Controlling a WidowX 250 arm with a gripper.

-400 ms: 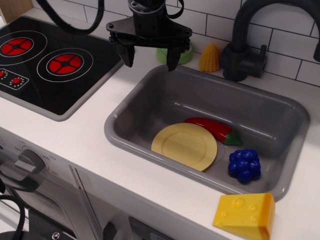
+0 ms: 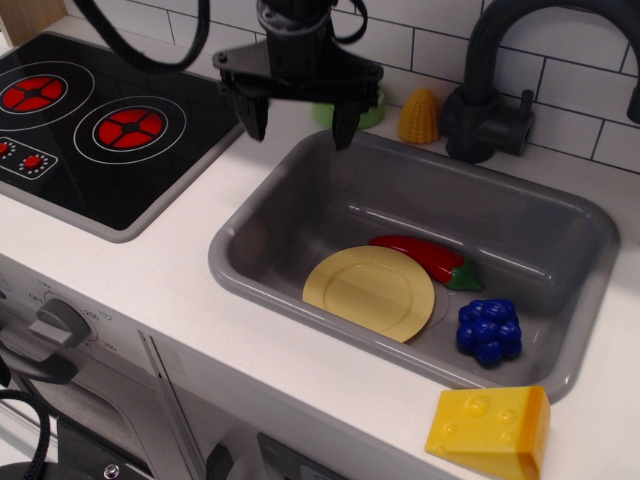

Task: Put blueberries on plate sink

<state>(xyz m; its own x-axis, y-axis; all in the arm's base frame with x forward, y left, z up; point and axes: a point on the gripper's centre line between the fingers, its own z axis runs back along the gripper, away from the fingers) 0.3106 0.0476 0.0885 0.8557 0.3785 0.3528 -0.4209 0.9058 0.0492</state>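
Your gripper (image 2: 299, 125) hangs with fingers spread over the sink's (image 2: 255, 215) far-left corner, holding nothing. Your blueberries (image 2: 489, 329) sit in the basin's near-right corner, just beside the plate (image 2: 368, 291), apart from it.

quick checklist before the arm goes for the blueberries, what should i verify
1. Gripper open and empty: ok, fingers spread, nothing between them.
2. Blueberries reachable from above: ok, uncovered on the sink floor, near the right corner.
3. Plate free to receive: ok, its top is bare.
4. Red chili pepper out of the path: cannot tell, it lies just behind the plate, close to the blueberries.
5. Gripper lined up over the blueberries: not ok, it hangs over the sink's back left rim.
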